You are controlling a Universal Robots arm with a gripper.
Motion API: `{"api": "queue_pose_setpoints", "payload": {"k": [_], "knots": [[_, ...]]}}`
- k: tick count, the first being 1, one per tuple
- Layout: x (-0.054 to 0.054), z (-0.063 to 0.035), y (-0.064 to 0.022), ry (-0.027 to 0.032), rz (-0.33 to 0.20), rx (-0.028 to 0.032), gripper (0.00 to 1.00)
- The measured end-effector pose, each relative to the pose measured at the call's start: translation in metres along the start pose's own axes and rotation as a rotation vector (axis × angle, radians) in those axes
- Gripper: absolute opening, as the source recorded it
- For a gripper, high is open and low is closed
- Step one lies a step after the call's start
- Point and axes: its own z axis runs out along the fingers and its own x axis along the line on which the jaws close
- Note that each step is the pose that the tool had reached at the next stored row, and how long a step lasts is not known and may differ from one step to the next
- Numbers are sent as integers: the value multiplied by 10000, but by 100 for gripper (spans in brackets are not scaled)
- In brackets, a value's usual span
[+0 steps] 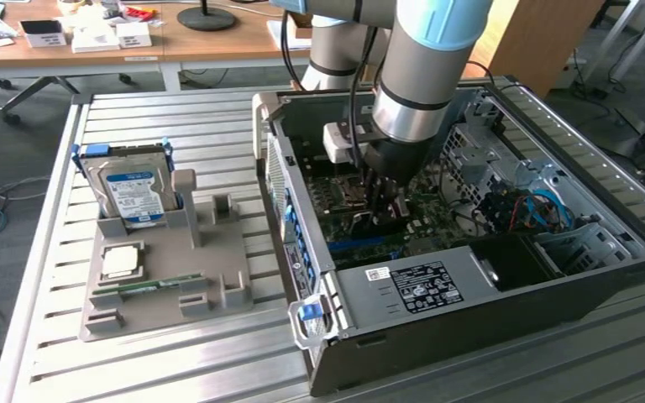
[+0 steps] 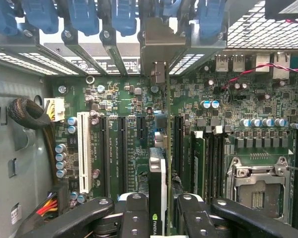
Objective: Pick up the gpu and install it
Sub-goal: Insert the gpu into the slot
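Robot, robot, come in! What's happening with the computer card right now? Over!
Fingers shut on thin green circuit card, edge-on. Card down inside open black computer case, over green motherboard. Nothing blocking.

The arm [image 1: 418,75] reaches down into the open computer case [image 1: 469,252], beside a grey tray [image 1: 165,277] holding a hard drive [image 1: 132,189].

Arm upright, wrist pointing straight down, fingers [image 2: 139,213] clamped on something thin

One open computer case [image 1: 457,302], one hard drive [image 1: 132,191], one gray holder tray [image 1: 160,315], one gpu [image 2: 159,168], one gripper [image 2: 164,218]
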Motion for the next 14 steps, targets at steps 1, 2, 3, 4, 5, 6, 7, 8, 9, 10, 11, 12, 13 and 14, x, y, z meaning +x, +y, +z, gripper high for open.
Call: {"api": "queue_pose_setpoints", "payload": {"k": [1, 2, 3, 4, 5, 6, 7, 8, 9, 10, 11, 12, 13, 14], "knots": [[0, 2, 4, -2, -1, 1, 27], [1, 4, 12, -1, -1, 3, 27], [1, 6, 20, -1, -1, 8, 27], [2, 6, 24, 1, -3, 7, 27], [2, 8, 26, 2, -4, 6, 27], [3, 16, 27, 1, -5, 6, 27], [3, 24, 27, 0, -3, 6, 27], [3, 32, 28, 0, -1, 6, 27], [3, 38, 28, 1, -1, 6, 27], [3, 40, 29, 2, -2, 5, 27], [4, 40, 29, 4, -1, 4, 27], [4, 42, 29, 4, -2, 4, 27], [3, 46, 29, 0, -1, 6, 27], [3, 51, 28, -2, -1, 7, 27]]}}
